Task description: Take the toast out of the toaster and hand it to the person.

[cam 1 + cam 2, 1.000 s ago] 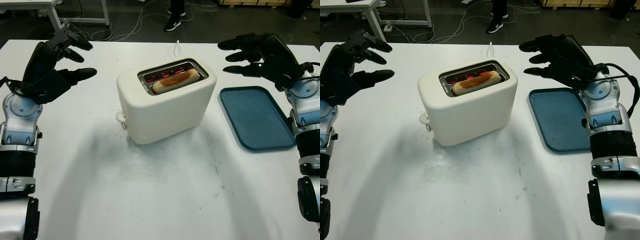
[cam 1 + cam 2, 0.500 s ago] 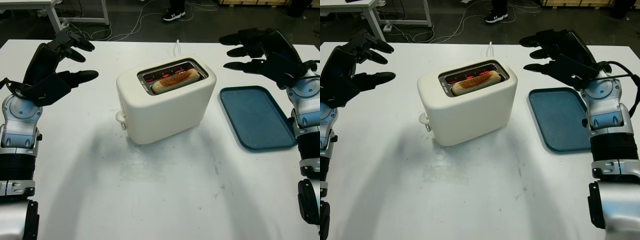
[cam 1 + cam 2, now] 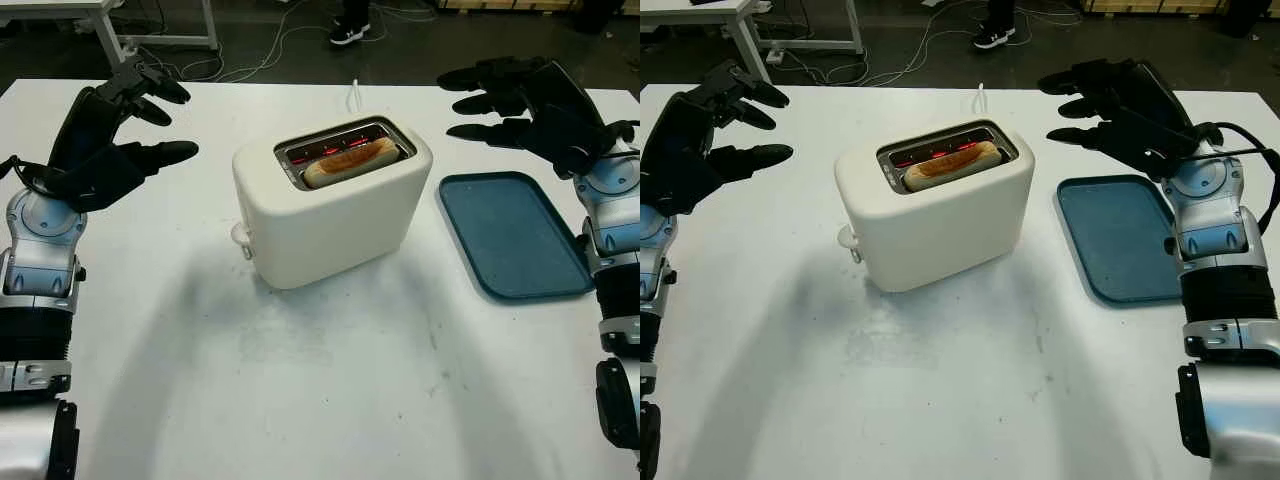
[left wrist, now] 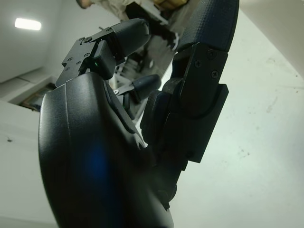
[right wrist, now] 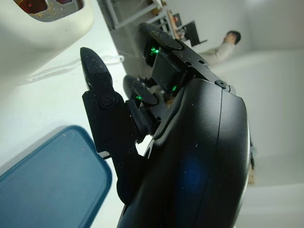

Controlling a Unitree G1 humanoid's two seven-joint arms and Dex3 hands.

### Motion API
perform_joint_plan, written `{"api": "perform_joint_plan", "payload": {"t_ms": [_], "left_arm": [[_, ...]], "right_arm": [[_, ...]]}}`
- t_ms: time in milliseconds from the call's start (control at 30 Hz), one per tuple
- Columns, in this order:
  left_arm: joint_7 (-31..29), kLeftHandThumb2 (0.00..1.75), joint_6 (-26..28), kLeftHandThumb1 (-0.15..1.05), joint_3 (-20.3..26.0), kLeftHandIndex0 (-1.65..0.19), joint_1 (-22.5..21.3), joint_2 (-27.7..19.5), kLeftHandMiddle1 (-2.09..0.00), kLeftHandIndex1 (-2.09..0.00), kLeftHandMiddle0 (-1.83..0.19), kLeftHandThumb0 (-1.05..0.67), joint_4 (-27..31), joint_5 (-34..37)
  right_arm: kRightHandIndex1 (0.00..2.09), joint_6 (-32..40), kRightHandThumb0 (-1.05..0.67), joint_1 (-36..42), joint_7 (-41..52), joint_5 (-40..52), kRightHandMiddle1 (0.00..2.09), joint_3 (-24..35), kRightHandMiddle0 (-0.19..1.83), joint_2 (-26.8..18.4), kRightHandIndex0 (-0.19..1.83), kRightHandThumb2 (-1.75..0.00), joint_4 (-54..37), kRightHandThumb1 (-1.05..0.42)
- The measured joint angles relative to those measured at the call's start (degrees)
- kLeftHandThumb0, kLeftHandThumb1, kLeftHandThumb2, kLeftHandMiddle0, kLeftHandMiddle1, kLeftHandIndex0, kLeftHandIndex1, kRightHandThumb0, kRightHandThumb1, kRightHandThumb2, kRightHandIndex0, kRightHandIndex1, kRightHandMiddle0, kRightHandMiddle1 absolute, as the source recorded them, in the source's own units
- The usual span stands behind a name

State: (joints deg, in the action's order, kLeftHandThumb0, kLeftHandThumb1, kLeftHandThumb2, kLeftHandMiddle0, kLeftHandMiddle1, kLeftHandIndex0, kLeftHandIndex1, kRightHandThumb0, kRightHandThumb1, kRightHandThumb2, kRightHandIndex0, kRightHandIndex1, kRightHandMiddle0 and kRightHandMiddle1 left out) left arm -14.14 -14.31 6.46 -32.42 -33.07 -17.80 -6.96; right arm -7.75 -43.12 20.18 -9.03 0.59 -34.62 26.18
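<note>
So the biggest thing here is the white counter (image 3: 330,400), and everything I need sits toward its far half, which leaves me plenty of bare surface up front to bring my arms in over

Dead center is the cream toaster (image 3: 335,205), turned at a bit of an angle so its slots face up toward my head camera and its little knob points at my left side. I reckon it's parked in the middle so either arm can get to it. The slots are glowing red inside, so I'd treat the metal rim as hot and go for the bread only

Just beside it on my right lies a blue tray (image 3: 515,235), flat on the counter with nothing on it

My left hand (image 3: 105,135) hangs open above the counter, well apart from the toaster on that side, holding nothing. My right hand (image 3: 525,105) is open too, up over the far end of the tray with its fingers (image 3: 480,131) pointing at the toaster, nothing in them either. Both are basically flanking it, and the right one looks closer to the slots

The toast (image 3: 350,162) is sitting in the nearer slot, top edge poking out just enough to pinch. Not touched yet

A person's shoe (image 3: 346,33) shows on the floor past the far edge
</note>
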Motion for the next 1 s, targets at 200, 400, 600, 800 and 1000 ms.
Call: {"api": "perform_joint_plan", "payload": {"t_ms": [200, 400, 600, 800, 1000], "left_arm": [[0.0, 0.01, 0.7, 0.91, 0.0, -0.19, 0.0, 0.2, -1.42, -1.28, -0.16, -0.95, 0.2, 0.1], [0.0, 0.00, 0.6, 0.91, 0.0, -0.19, 0.0, 0.2, -1.41, -1.28, -0.17, -0.95, 0.2, 0.1], [0.0, 0.01, 1.9, 0.91, 0.0, -0.19, 0.0, 0.2, -1.40, -1.27, -0.18, -0.94, 1.4, -0.2], [0.0, 0.01, 1.9, 0.92, 0.0, -0.19, 0.0, 0.2, -1.41, -1.28, -0.18, -0.94, 1.4, -0.3], [0.0, 0.00, 1.9, 0.91, 0.0, -0.18, 0.0, 0.2, -1.41, -1.27, -0.17, -0.94, 1.4, -0.3]], "right_arm": [[0.09, 0.0, -0.21, 0.0, 0.0, 0.7, 0.00, 0.0, 0.77, 0.0, 0.84, 0.00, -0.8, -0.80], [0.08, 0.1, -0.18, 0.0, 0.3, 0.9, 0.00, -0.1, 0.76, 0.0, 0.83, 0.00, -1.1, -0.79], [0.07, 0.6, -0.17, 0.0, 0.5, 0.8, 0.00, -0.2, 0.76, 0.0, 0.83, 0.00, -1.4, -0.80], [0.07, 0.7, -0.15, 0.1, 0.5, 1.1, 0.00, -0.1, 0.76, 0.0, 0.83, 0.00, -1.4, -0.80], [0.07, 1.6, -0.15, 0.2, 1.2, 1.1, 0.00, -0.1, 0.75, 0.0, 0.84, 0.00, -2.7, -0.80]]}}
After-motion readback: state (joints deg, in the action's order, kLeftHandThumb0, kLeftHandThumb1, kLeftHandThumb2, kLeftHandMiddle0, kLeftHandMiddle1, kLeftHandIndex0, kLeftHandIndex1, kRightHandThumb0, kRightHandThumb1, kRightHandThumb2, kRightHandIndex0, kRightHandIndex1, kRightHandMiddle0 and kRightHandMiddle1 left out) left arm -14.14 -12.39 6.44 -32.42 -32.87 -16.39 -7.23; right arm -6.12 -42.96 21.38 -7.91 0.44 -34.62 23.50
